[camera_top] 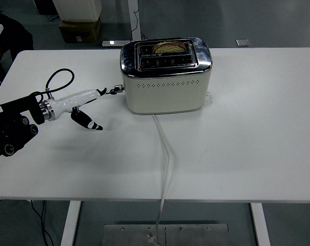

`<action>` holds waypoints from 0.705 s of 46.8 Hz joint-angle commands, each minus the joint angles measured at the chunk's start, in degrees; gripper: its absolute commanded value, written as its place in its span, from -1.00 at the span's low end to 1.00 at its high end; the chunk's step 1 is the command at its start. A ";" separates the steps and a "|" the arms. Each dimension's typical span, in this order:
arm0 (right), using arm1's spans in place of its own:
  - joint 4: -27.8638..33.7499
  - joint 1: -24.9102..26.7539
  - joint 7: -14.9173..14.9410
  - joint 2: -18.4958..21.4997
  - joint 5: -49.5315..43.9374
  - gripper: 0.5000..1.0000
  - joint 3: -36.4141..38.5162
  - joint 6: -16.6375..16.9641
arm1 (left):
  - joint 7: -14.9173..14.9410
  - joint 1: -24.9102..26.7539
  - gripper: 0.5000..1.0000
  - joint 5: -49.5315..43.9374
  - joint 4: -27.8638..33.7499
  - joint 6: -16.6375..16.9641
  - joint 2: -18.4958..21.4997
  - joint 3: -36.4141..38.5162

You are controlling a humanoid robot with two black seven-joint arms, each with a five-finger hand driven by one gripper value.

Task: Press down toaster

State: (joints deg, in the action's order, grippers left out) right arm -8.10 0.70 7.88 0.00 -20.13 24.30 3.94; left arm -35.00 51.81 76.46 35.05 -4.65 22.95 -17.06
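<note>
A cream toaster (166, 84) with a chrome top stands at the table's far middle. A slice of bread (168, 47) sits low in its rear slot, only its top edge showing. The small black lever (116, 90) on the toaster's left end is at a low position. My left hand (90, 105) reaches in from the left; its white index finger (96, 93) stretches out with the tip at the lever, and the thumb (89, 121) hangs down toward the table. It holds nothing. The right arm is out of sight.
The toaster's white cord (165, 154) runs from its front across the table (236, 138) and over the near edge. A black cable loop (59, 78) arcs above my left wrist. Cardboard boxes (80, 28) stand on the floor behind the table.
</note>
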 commanded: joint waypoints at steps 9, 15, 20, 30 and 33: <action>0.02 0.00 -0.06 0.00 0.00 1.00 0.05 0.01 | 0.00 -0.40 1.00 0.01 -1.03 -0.01 -0.62 0.01; 0.02 0.00 0.03 0.00 0.00 1.00 0.05 0.01 | 0.00 -0.57 1.00 0.01 -1.12 -0.01 -0.62 0.01; 0.02 0.00 0.03 0.00 0.00 1.00 0.05 0.01 | 0.00 -1.01 1.00 0.01 -1.12 0.07 -0.62 0.01; 0.02 0.00 0.03 0.00 0.00 1.00 -0.04 0.01 | 0.00 -1.37 1.00 -0.78 -1.12 0.87 -0.36 0.10; 0.02 0.00 0.03 0.00 0.00 1.00 -0.04 0.01 | 0.00 -1.37 1.00 -1.22 -1.12 1.04 -0.01 0.10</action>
State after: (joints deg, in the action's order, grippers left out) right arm -8.08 0.70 7.89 0.00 -20.13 24.27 3.95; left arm -35.00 50.44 75.49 33.92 -3.72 22.68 -16.95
